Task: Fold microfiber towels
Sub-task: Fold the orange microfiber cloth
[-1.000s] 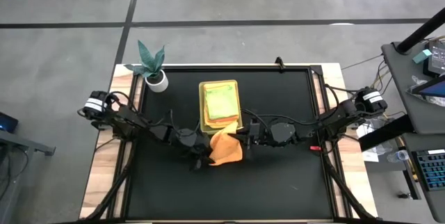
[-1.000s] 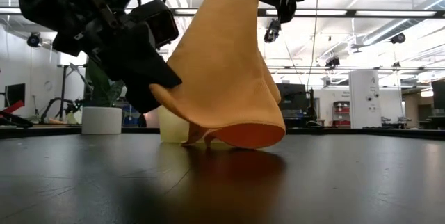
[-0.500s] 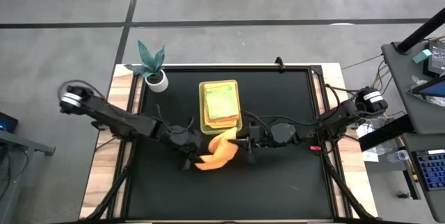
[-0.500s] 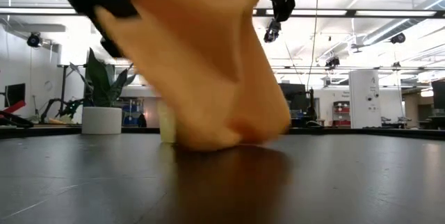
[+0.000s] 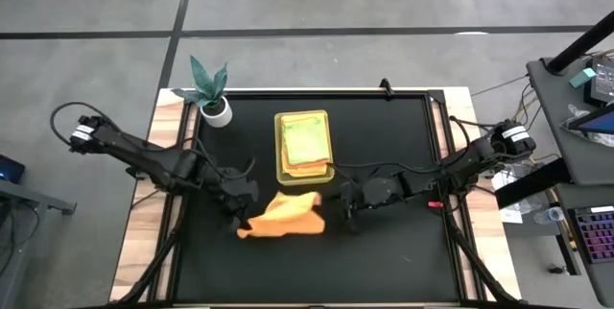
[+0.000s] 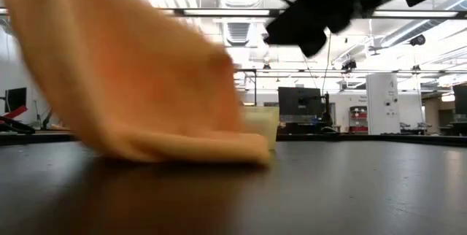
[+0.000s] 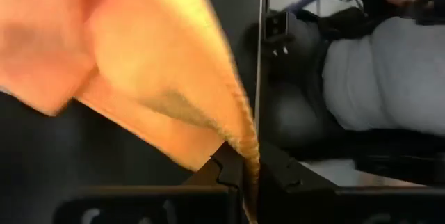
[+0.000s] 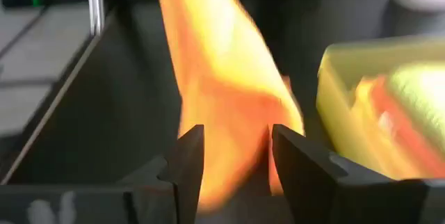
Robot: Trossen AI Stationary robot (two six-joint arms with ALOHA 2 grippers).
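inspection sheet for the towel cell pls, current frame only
Surface: black table top, bare around the work.
Job's things: orange towel crumpled on the table; more towels, green on top, stacked in the yellow tray.
Clutter: potted plant at the far left corner.
Grippers: left gripper shut on the orange towel's edge; right gripper open, towel beyond its fingers.
Cables: loops on both arms, off the towel.
Surroundings: desk with equipment on the right; a person seated beyond the table.

The black table (image 5: 384, 251) carried a yellow-green tray (image 5: 281, 146) of stacked towels behind both grippers, a potted plant (image 5: 213, 93) at its far-left corner, and a crumpled orange towel (image 5: 284, 217) between the grippers.
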